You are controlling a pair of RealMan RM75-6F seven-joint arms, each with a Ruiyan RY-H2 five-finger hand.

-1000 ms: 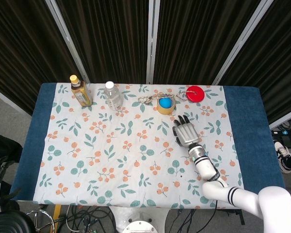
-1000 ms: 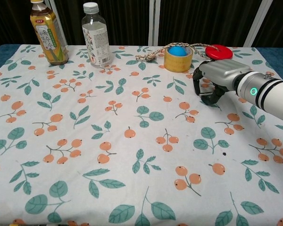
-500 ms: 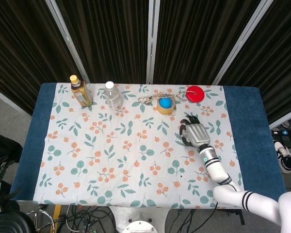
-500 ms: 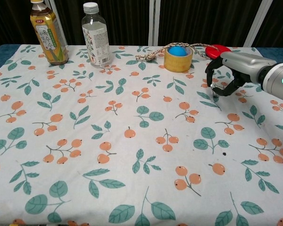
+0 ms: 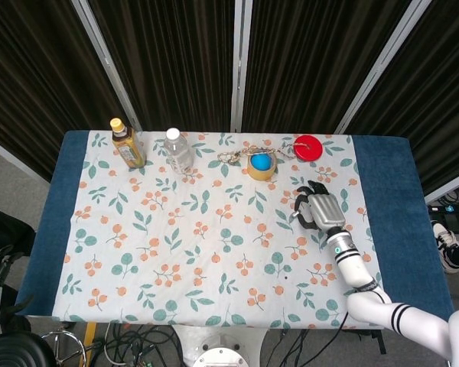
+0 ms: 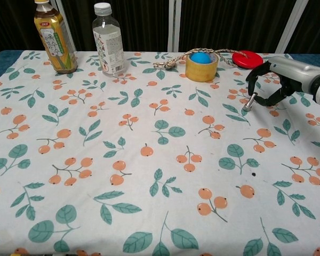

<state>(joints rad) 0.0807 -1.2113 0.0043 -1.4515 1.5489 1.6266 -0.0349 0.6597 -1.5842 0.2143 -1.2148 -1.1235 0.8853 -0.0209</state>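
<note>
My right hand (image 5: 319, 210) (image 6: 271, 84) hovers over the right side of the floral tablecloth (image 5: 214, 229), fingers spread and curved downward, holding a small metal piece. It is nearest the red disc (image 5: 307, 147) (image 6: 247, 58) and the roll of yellow tape (image 5: 262, 166) (image 6: 201, 67), which has a blue ball (image 5: 260, 161) (image 6: 201, 57) sitting in its core. A braided rope (image 5: 231, 157) (image 6: 168, 64) lies beside the tape roll. My left hand appears only at the left edge of the head view.
A tea bottle with a yellow cap (image 5: 127, 144) (image 6: 55, 37) and a clear water bottle (image 5: 178, 150) (image 6: 108, 40) stand at the back left. The blue table (image 5: 402, 199) borders the cloth on both sides. Dark curtains hang behind.
My right hand has moved to the right and slightly back, toward the red disc, holding the small metal piece. The objects on the table have not moved.
</note>
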